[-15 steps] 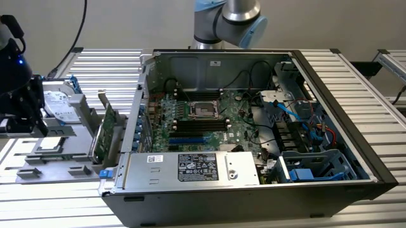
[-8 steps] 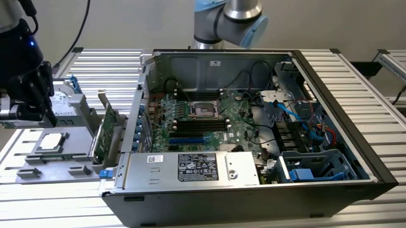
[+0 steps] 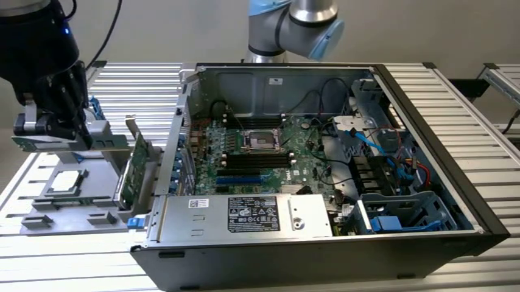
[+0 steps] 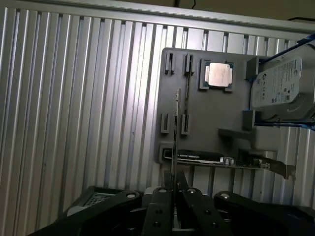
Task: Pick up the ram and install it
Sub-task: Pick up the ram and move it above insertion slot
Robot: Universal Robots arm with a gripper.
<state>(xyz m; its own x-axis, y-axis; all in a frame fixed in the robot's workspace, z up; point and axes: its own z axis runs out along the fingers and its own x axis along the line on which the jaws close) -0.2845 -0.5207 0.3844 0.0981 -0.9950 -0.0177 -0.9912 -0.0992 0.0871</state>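
Note:
The ram [image 3: 36,143] is a thin green stick held level between my gripper's [image 3: 49,131] fingers, at the exterior view's left, above the grey parts tray [image 3: 49,210]. In the wrist view the ram [image 4: 175,132] shows edge-on as a thin line running out from my gripper [image 4: 173,189], which is shut on it. It hangs over the tray [image 4: 206,123], clear of the tray's slotted holders.
On the tray lie a processor chip [image 4: 219,74], a hard drive [image 4: 280,83] and a wider green expansion card [image 3: 134,164] standing on edge. The open computer case [image 3: 243,85] lies at the exterior view's right, with black memory slots [image 3: 256,161] on its motherboard. Ribbed aluminium table [image 4: 74,98] lies underneath.

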